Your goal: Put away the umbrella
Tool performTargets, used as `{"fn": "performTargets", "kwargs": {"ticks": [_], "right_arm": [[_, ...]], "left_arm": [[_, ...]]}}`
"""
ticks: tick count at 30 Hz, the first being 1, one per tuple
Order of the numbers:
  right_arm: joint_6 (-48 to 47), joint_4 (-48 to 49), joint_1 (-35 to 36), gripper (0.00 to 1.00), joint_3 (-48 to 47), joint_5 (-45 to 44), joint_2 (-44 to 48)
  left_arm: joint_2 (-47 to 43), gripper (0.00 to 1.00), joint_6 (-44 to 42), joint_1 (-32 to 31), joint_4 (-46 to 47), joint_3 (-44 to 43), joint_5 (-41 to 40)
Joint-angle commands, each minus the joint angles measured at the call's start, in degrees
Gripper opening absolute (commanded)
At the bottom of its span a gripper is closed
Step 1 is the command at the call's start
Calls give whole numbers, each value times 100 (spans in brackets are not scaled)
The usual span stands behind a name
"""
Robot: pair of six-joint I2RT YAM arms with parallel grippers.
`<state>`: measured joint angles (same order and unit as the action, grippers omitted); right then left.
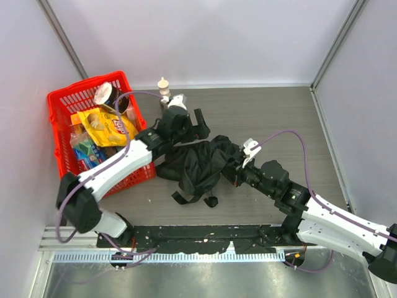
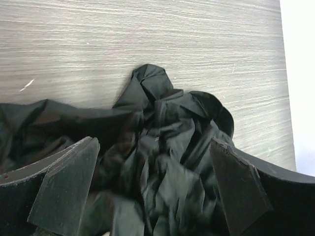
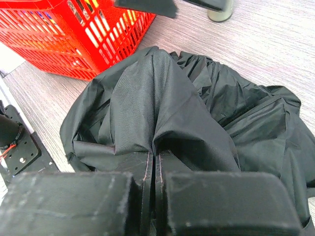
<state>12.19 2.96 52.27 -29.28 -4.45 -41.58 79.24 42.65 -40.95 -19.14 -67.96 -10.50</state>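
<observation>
One umbrella, collapsed into a crumpled black heap on the table. It lies between the two grippers and touches only the right one. No shaft or handle can be picked out. One strap loop trails from the heap's near edge.

Left gripper: jaws spread wide, one finger either side of a bunched-up mound of fabric. The cloth sits directly under it and nothing is clamped.

Right gripper: jaws pressed together, pinching a raised fold of umbrella fabric that runs straight into the seam between the fingers. The rest of the heap spreads out ahead of it.

One red basket, slatted plastic, just left of the left gripper. From the right wrist it shows beyond the heap, up and to the left. It touches the umbrella nowhere I can see.
- one yellow packet on top, print too small to read
- one tub with a white lid, lying tilted at the far end
- one blue-green packet at the near end, label unreadable
- more items underneath, can't count them

One small bottle with a beige cap, upright, just beyond the left gripper and beside the basket's far corner. No label visible.
</observation>
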Motion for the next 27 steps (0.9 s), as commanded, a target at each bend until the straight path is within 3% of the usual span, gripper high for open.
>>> {"fn": "performTargets", "kwargs": {"ticks": [1, 8, 15, 16, 17, 19, 21, 25, 27], "right_arm": [[-111, 416, -6, 1, -69, 155, -52], [-208, 372, -6, 1, -52, 111, 54], [-146, 442, -6, 1, 89, 120, 45], [-120, 451, -6, 1, 115, 128, 45], [-111, 442, 2, 1, 124, 111, 45], [-85, 372, -6, 1, 124, 93, 19], [-50, 241, -6, 1, 98, 84, -8], [64, -260, -15, 1, -95, -21, -139], [248, -796, -6, 13, -350, -38, -289]], "left_arm": [[907, 100, 112, 52, 68, -586, 749], [1270, 100, 200, 8, 59, -174, 1024], [1023, 100, 462, -18, 1340, 792, 1919], [1040, 96, 524, -18, 1577, 915, 2007], [1067, 87, 612, -18, 1814, 1004, 2104], [1128, 58, 656, -27, 1878, 987, 2210], [1085, 39, 613, -10, 2107, 917, 2141], [944, 8, 560, 8, 2449, 733, 2113], [909, 0, 630, 8, 2633, 601, 2219]]}}
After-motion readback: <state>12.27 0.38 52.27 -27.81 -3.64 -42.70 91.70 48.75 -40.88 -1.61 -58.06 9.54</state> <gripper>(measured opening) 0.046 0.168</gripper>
